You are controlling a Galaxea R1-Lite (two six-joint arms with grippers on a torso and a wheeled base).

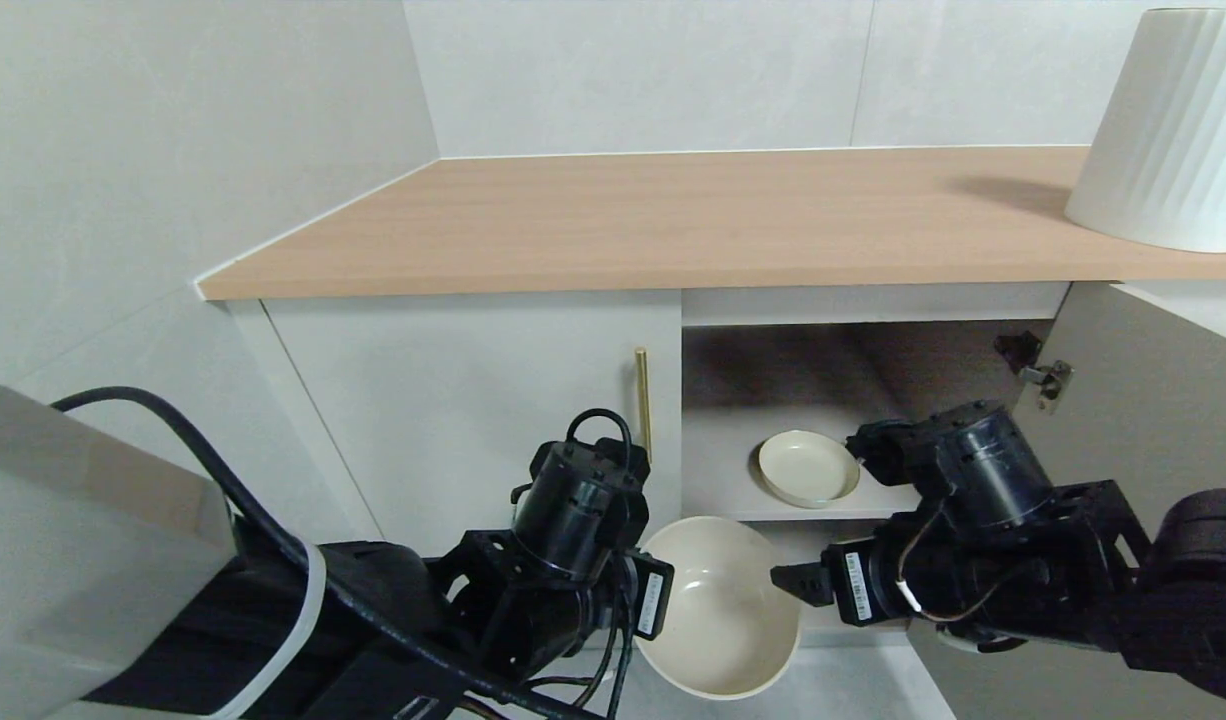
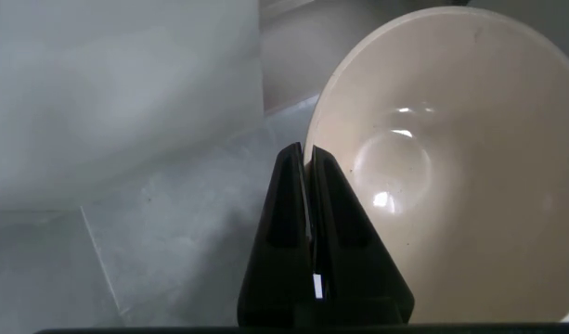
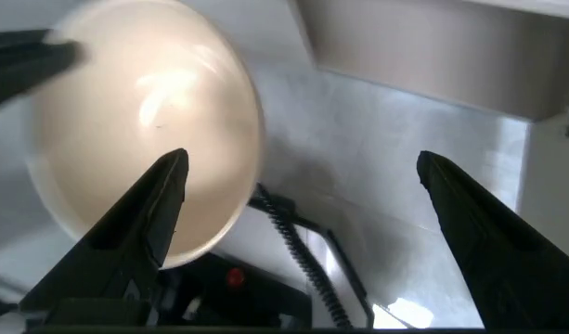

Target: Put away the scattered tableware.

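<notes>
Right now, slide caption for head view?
Left pincer grips a cream bowl by its rim, right pincer open beside it, before an open cabinet holding a small dish.

Head camera looks down toward the cabinet (image 1: 473, 400); both wrist cameras closely face the bowl (image 2: 451, 167).

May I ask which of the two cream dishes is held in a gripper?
The larger, deeper bowl: the left gripper pinches its rim. The smaller dish lies free on the cabinet shelf.
</notes>
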